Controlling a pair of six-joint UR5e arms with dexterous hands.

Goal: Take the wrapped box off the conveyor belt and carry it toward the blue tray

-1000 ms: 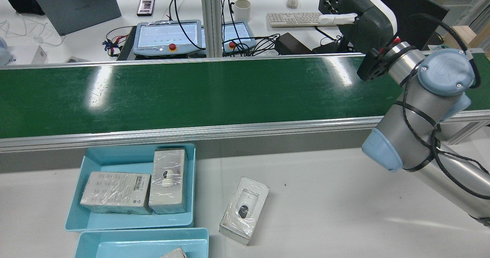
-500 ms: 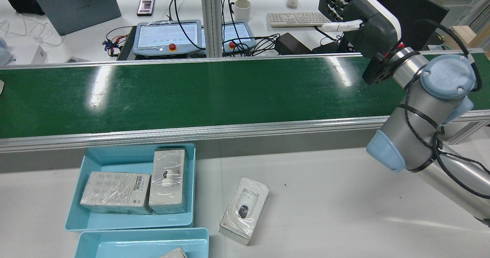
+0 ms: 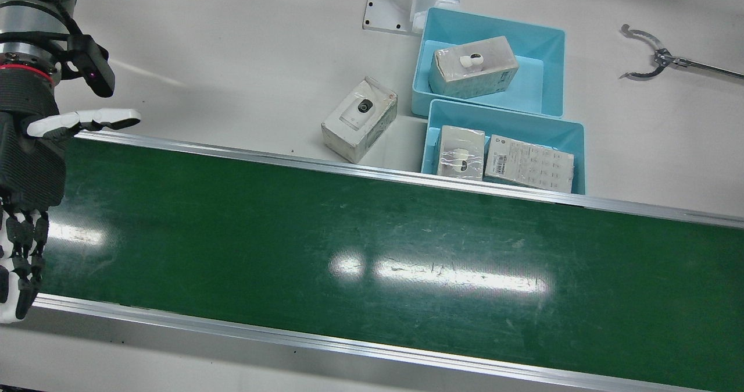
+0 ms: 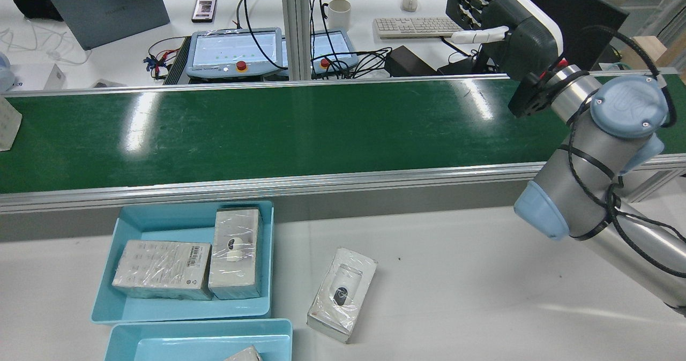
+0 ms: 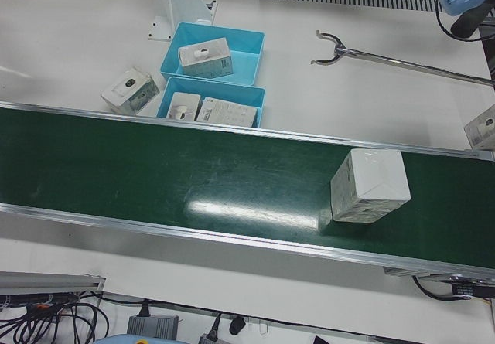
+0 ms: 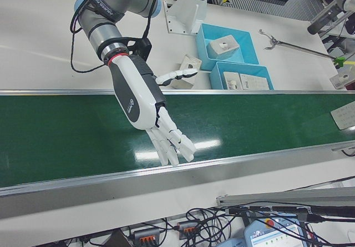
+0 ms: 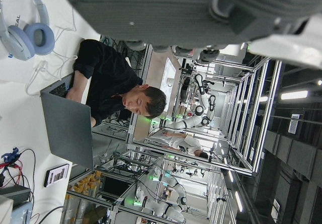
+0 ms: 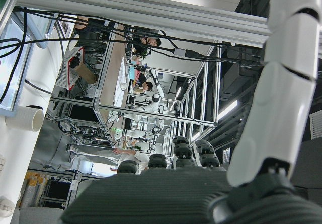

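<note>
A: Where is the white plastic-wrapped box (image 5: 370, 185) right now?

B: On the long green conveyor belt (image 5: 193, 182), towards the robot's left end. In the rear view only its corner (image 4: 8, 130) shows at the picture's left edge. Nothing touches it.

A: And the robot's right hand (image 6: 148, 109)?

B: The black-and-white many-fingered right hand hangs over the belt's other end, well apart from the box. Its fingers (image 6: 176, 141) are stretched out and spread, the thumb stuck sideways, and it holds nothing.

A: The left hand?

B: Its own camera catches the dark palm, fingertips and white thumb of the left hand (image 7: 191, 7), and its fingers stand open.

A: The light blue plastic tray (image 4: 134, 307)?

B: On the white table (image 4: 455, 275) just beside the belt's rail, with two wrapped boxes (image 4: 161, 269) inside, side by side. A second blue tray (image 3: 546, 37) beside it holds one box. Another wrapped box (image 4: 342, 293) lies loose on the table near the trays.
</note>
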